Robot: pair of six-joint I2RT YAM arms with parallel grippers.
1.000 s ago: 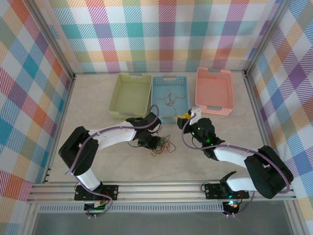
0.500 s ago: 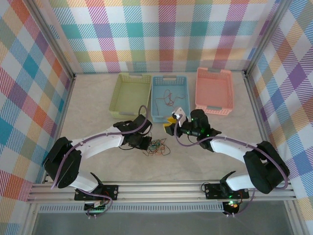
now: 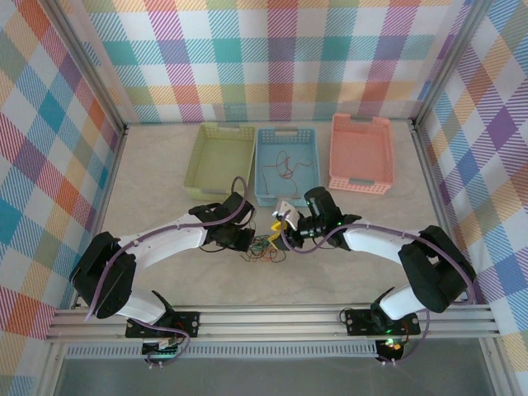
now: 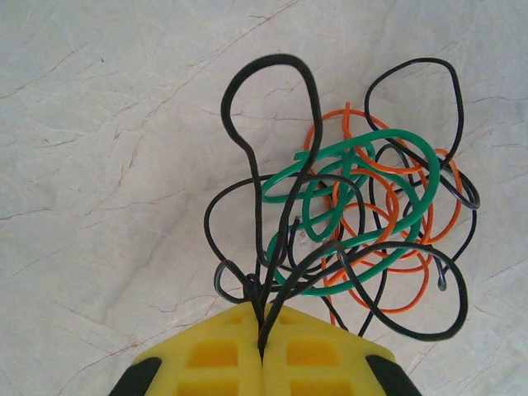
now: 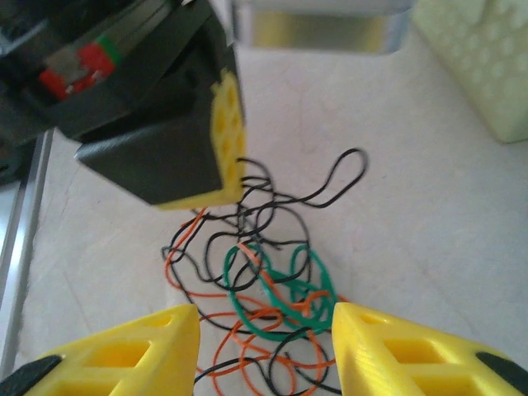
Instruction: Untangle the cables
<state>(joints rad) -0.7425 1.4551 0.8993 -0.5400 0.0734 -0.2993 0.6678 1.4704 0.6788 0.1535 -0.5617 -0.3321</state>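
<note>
The cables (image 3: 266,247) lie in one knotted heap of black, green and orange-red wire on the table, in front of the blue basket. In the left wrist view my left gripper (image 4: 264,318) is shut on a couple of black strands at the tangle's (image 4: 355,223) near edge. A green loop (image 4: 355,144) and orange loops (image 4: 412,301) spread beyond them. My right gripper (image 5: 262,346) hangs open just above the tangle (image 5: 272,289), one yellow finger on each side and nothing between them. The left gripper (image 5: 165,140) sits opposite it across the heap.
Three baskets stand in a row behind the heap: green (image 3: 219,191), blue (image 3: 286,132) and pink (image 3: 361,186). A thin orange-red wire (image 3: 285,165) lies in the blue one. Both arms meet at mid-table. Plaid walls and metal rails bound the table.
My right gripper has swung left and down from near the blue basket to over the tangle, its jaws widening. The left gripper and the heap shifted slightly left and have held since.
</note>
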